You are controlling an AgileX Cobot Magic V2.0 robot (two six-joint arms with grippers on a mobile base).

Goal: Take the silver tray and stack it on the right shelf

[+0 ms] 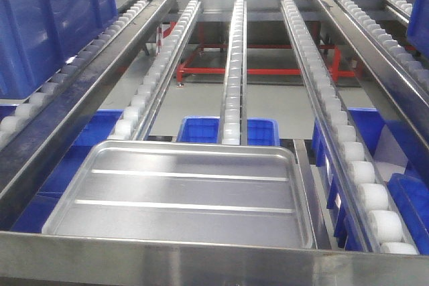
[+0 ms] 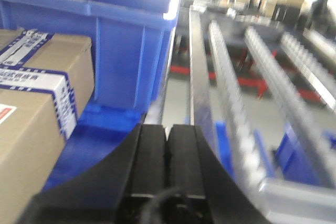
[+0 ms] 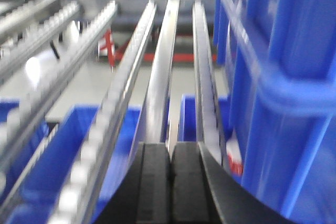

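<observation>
The silver tray [image 1: 181, 192] lies flat on the right shelf [image 1: 201, 259], just behind its broad shiny front rail, with its two long ridges running left to right. It rests across the left and middle roller rails. Neither gripper shows in the front view. In the left wrist view my left gripper [image 2: 169, 129] is shut with nothing between its black fingers, over a steel rail beside a blue crate. In the right wrist view my right gripper [image 3: 171, 148] is shut and empty above a steel rail. Both wrist views are blurred and only the left one shows a corner of the tray.
A large blue crate [image 1: 53, 18] stands on the rack to the left. Cardboard boxes [image 2: 37, 103] sit beside that crate [image 2: 105, 40]. Another blue crate [image 3: 283, 77] stands close on the right gripper's right. Blue bins [image 1: 201, 128] sit below the roller rails [image 1: 231, 65].
</observation>
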